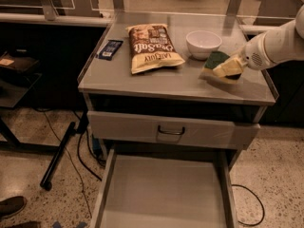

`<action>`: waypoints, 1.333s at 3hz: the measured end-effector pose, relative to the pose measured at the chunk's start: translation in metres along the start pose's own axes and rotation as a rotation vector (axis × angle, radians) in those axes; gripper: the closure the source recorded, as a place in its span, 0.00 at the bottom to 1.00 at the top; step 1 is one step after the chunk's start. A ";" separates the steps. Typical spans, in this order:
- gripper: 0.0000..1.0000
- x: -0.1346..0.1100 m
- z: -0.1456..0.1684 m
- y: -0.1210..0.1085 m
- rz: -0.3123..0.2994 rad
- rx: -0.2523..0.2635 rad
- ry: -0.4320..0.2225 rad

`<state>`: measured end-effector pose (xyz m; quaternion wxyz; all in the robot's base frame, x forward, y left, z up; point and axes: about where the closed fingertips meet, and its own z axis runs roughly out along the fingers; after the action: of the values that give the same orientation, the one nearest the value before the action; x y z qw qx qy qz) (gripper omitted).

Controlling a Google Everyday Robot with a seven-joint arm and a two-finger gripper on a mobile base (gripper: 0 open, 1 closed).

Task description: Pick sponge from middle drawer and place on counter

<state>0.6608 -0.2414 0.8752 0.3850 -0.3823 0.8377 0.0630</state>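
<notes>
The sponge (216, 59), dark green over yellow, is in my gripper (224, 70), which is shut on it. The gripper comes in from the right on a white arm (275, 44). It holds the sponge low over the right part of the counter (142, 82), just in front of the white bowl (203, 42). I cannot tell if the sponge touches the counter. The middle drawer (161, 194) is pulled open at the bottom, and its flat floor is bare.
A chip bag (153, 47) lies mid-counter and a dark blue packet (109, 49) lies at the left. A shut drawer front with a loop handle (171, 131) sits above the open drawer. A black pole (59, 156) and cables lie on the floor at left.
</notes>
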 end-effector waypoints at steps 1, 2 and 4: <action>1.00 0.008 0.024 0.006 0.009 -0.051 0.020; 0.99 0.024 0.037 0.015 0.028 -0.091 0.045; 0.54 0.024 0.038 0.015 0.028 -0.091 0.045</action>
<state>0.6633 -0.2300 0.8299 0.3474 -0.3890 0.8476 0.0977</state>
